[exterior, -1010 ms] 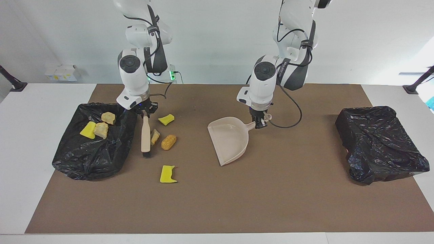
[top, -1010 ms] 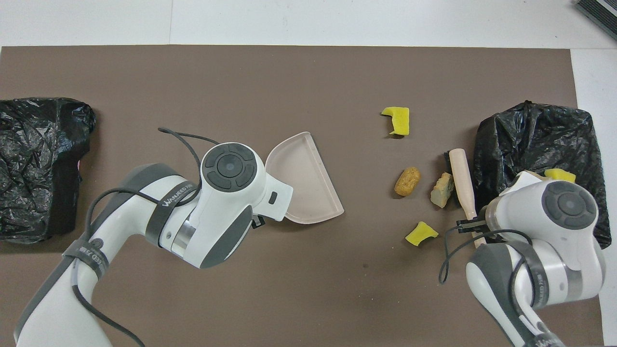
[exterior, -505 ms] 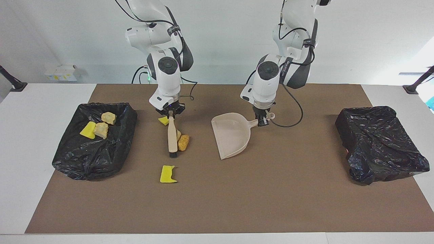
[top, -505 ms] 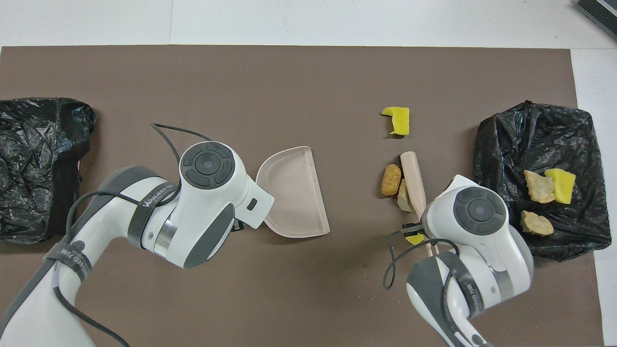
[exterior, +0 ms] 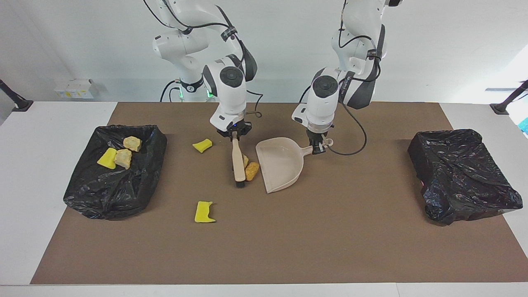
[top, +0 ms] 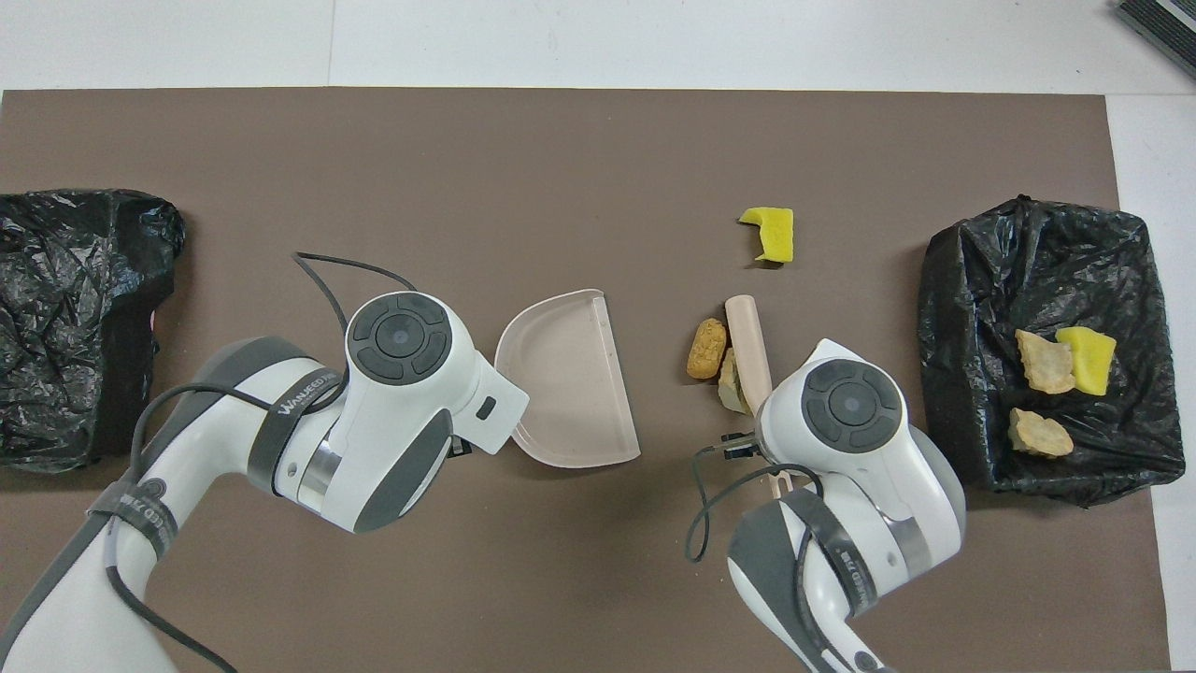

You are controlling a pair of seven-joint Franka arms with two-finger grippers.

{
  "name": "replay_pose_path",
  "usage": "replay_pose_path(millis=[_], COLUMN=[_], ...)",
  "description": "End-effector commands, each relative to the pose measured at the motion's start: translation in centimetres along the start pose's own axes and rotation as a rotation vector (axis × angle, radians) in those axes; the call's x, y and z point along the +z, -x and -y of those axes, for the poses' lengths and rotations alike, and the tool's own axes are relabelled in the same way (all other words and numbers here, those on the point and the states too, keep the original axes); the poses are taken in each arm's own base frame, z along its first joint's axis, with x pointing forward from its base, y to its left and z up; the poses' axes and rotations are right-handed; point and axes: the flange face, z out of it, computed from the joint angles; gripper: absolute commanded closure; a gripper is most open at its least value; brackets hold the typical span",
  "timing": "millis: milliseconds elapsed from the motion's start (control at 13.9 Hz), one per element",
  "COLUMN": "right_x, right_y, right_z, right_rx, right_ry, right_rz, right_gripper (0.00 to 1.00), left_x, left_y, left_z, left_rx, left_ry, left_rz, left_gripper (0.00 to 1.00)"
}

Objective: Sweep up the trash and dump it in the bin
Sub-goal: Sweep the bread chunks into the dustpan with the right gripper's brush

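Brush [exterior: 238,165] clamped in right gripper [exterior: 234,133], bristles on the mat, two scraps [exterior: 250,169] touching it on the dustpan side. Left gripper [exterior: 317,148] clamped on dustpan [exterior: 280,165] handle, mouth toward the brush. Best: keep bristles down, push steadily so both lumps enter together, pan lip flat. Two sponge pieces [exterior: 203,212] lie loose; two scraps and a sponge piece sit in the bin [exterior: 136,181] at the right arm's end.
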Motion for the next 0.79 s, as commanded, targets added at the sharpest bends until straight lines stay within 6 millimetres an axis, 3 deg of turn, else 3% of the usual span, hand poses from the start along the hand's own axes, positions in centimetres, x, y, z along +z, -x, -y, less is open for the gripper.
replay_pose_path(millis=[0, 144, 217, 505, 722], right_x=[0.2, -1.3, -1.9, -6.4, -8.3], right_y=[0.0, 0.1, 0.2, 0.6, 2.0], right_z=[5.4, 6.8, 6.5, 1.6, -0.8], right_rx=[0.030, 0.028, 0.049, 0.121, 0.147], right_ry=[-0.078, -0.092, -0.083, -0.071, -0.041], right_rz=[0.034, 0.041, 0.059, 0.088, 0.122], right_gripper=[1.00, 1.00, 1.00, 1.00, 1.00], left_x=[0.1, 0.2, 0.3, 0.3, 0.3], left_y=[0.0, 0.5, 0.4, 0.5, 1.1], left_z=[-1.0, -0.4, -0.4, -0.4, 0.1], left_rx=[0.031, 0.024, 0.024, 0.021, 0.007], left_ry=[-0.033, -0.037, -0.037, -0.036, -0.031], left_rz=[-0.011, -0.016, -0.016, -0.015, -0.012], left_gripper=[1.00, 1.00, 1.00, 1.00, 1.00])
